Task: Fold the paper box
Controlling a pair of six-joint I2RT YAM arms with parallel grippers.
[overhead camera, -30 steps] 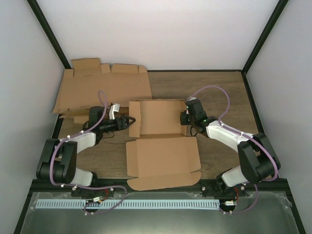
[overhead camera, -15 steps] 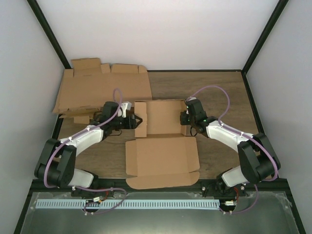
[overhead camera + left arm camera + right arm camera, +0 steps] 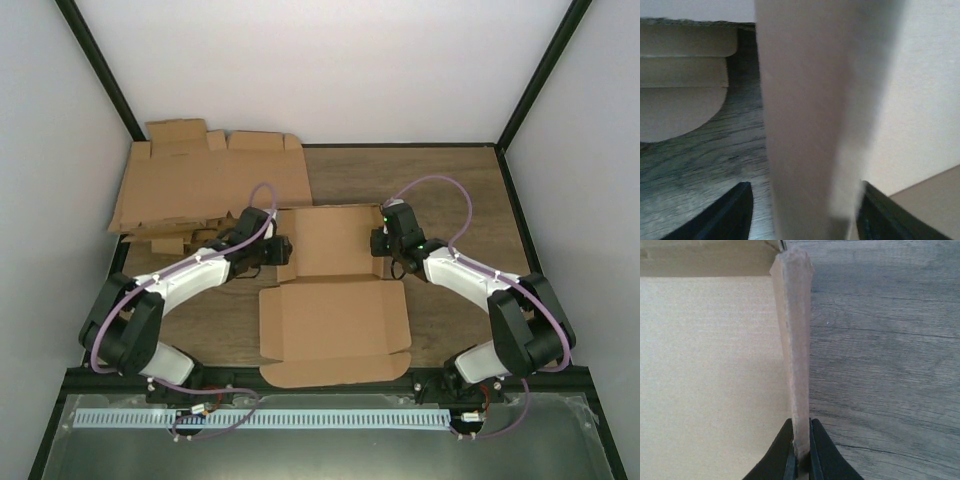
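The paper box [image 3: 335, 300] is a brown die-cut sheet in the middle of the table, its back half partly raised into a shallow tray and its front lid flap lying flat. My left gripper [image 3: 284, 249] is at the tray's left wall. In the left wrist view that wall [image 3: 810, 125] stands blurred between my fingers [image 3: 735, 215], which are wide apart on either side of it. My right gripper [image 3: 378, 243] is shut on the tray's right wall [image 3: 795, 340], which stands upright between the pads [image 3: 785, 450].
A pile of flat brown cardboard blanks [image 3: 210, 185] lies at the back left, just behind my left arm. The wooden table [image 3: 450, 190] is ringed by white walls and a black frame.
My left gripper has shifted slightly at the box's left wall and is closing on it. The right gripper has not moved.
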